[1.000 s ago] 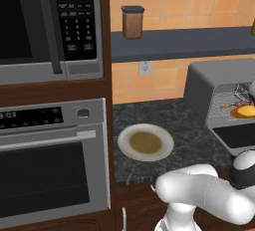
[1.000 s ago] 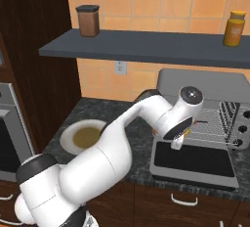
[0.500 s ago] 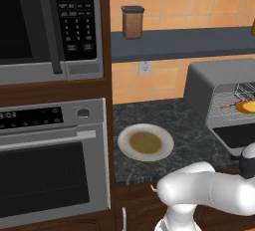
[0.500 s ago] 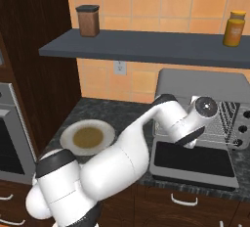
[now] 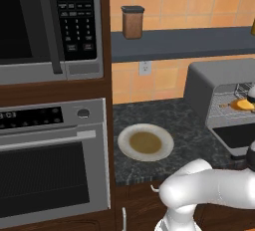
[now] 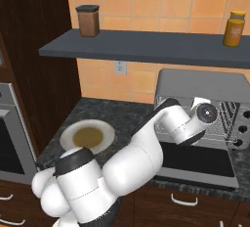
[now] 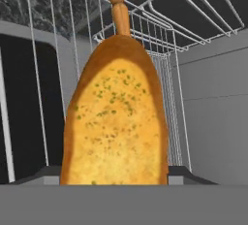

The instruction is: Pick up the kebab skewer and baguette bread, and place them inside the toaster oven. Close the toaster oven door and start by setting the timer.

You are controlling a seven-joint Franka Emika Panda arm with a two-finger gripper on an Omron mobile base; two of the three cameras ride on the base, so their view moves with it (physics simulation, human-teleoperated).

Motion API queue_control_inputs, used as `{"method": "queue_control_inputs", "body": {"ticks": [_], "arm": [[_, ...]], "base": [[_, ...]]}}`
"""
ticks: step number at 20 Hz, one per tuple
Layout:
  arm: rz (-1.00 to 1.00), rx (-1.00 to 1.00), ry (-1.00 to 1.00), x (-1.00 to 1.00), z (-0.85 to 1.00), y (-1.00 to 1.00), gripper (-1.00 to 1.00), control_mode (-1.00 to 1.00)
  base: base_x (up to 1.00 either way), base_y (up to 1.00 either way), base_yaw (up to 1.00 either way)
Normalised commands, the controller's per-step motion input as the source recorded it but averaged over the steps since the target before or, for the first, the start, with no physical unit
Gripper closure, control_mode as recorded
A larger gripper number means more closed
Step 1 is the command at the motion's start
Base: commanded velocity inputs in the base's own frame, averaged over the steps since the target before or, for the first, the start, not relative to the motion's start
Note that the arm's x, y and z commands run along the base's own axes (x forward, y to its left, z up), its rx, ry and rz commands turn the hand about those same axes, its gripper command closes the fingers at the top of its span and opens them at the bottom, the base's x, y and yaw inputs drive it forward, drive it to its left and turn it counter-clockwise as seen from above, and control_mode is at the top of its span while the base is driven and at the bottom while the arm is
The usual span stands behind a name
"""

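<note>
In the hand view the baguette bread (image 7: 114,122), golden with green flecks, sits between my gripper (image 7: 114,176) fingertips (image 7: 46,174), which are shut on it. It hangs over the wire rack (image 7: 160,49) inside the toaster oven (image 6: 205,81). Beyond the bread, the tan end of the kebab skewer (image 7: 118,6) lies on the rack. From the left base view the bread (image 5: 244,104) shows as an orange patch in the oven mouth. The toaster oven door (image 6: 195,160) lies dropped open and flat. My wrist (image 6: 207,113) is at the oven opening.
A white plate (image 5: 145,142) sits on the dark counter left of the toaster oven. A brown jar (image 6: 88,20) and an orange bottle (image 6: 233,28) stand on the shelf above. The microwave (image 5: 47,21) and wall oven (image 5: 50,160) are at far left.
My arm has reached further right, bringing the wrist and the held bread deeper into the toaster oven's opening. The grip on the bread is unchanged.
</note>
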Motion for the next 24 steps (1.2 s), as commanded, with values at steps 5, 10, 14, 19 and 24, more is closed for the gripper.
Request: {"method": "queue_control_inputs", "body": {"ticks": [5, 10, 14, 19, 24], "arm": [[0.0, 0.0, -0.03, 0.25, -0.02, -0.19, 1.0, -1.0], [0.0, 0.0, -0.04, 0.0, 0.0, 0.0, 1.0, -1.0], [0.0, 0.0, -0.04, 0.0, -0.03, 0.0, 1.0, -1.0], [0.0, -0.03, 0.0, 0.01, -0.31, 0.0, 1.0, -1.0], [0.0, 0.0, 0.01, 0.15, -0.06, -0.03, 1.0, -1.0]], "base": [[0.0, 0.0, 0.0], [0.0, 0.0, 0.0], [0.0, 0.0, 0.0], [0.0, 0.0, 0.0], [0.0, 0.0, 0.0]]}}
